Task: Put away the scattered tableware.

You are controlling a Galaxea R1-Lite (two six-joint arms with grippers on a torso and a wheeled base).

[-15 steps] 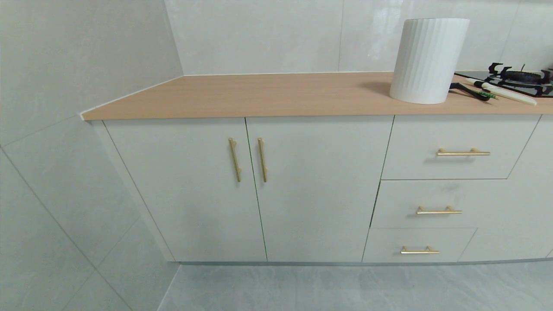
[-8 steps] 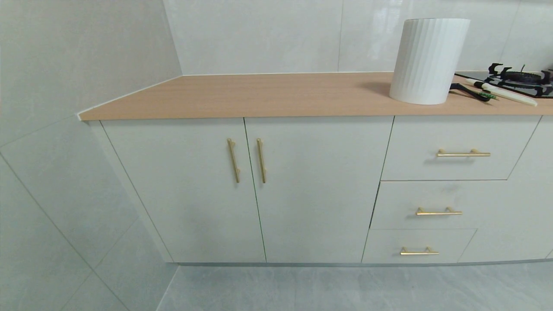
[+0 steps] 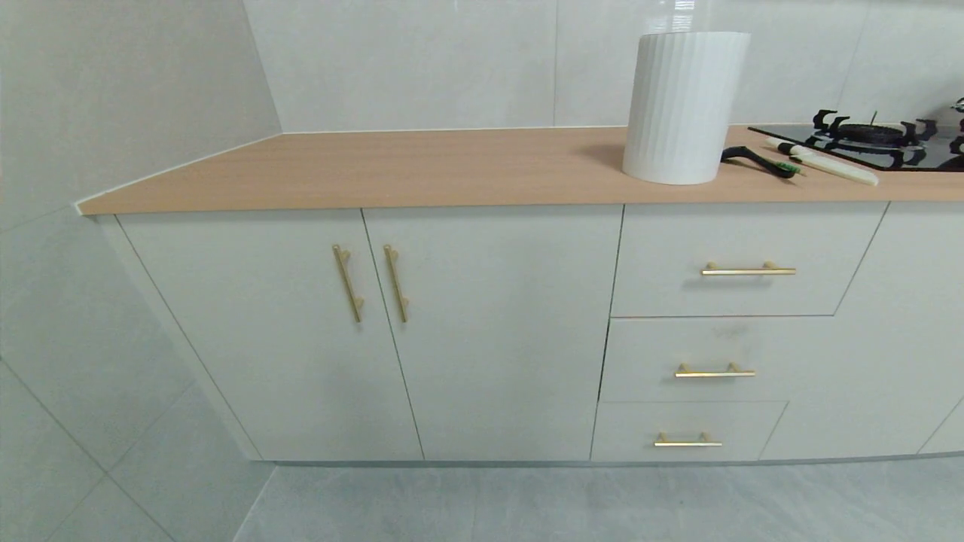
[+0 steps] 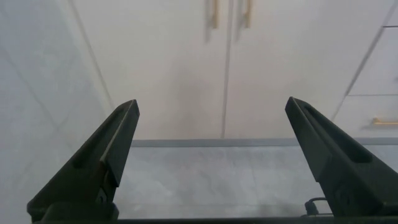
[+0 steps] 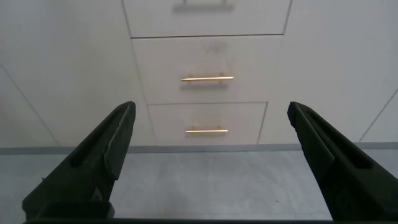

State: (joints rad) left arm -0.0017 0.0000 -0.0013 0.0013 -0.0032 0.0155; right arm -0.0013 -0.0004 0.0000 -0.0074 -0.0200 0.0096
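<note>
Head camera overlooks the cabinet (image 3: pixel 512 339); low, nearer wrist cameras share its 8 o'clock doors (image 3: pixel 301 354) (left) and 4 o'clock drawers (image 3: pixel 678 342) (right).

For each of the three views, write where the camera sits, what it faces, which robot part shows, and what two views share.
Head view: on the head, looking forward and down at the countertop, ribbed container and cabinet doors.
Left wrist view: on the left wrist, facing those doors and the floor; open left gripper frames it.
Right wrist view: on the right wrist, facing the drawers; open right gripper frames it.
Shared: head and right wrist views both show the middle drawer handle.
</note>
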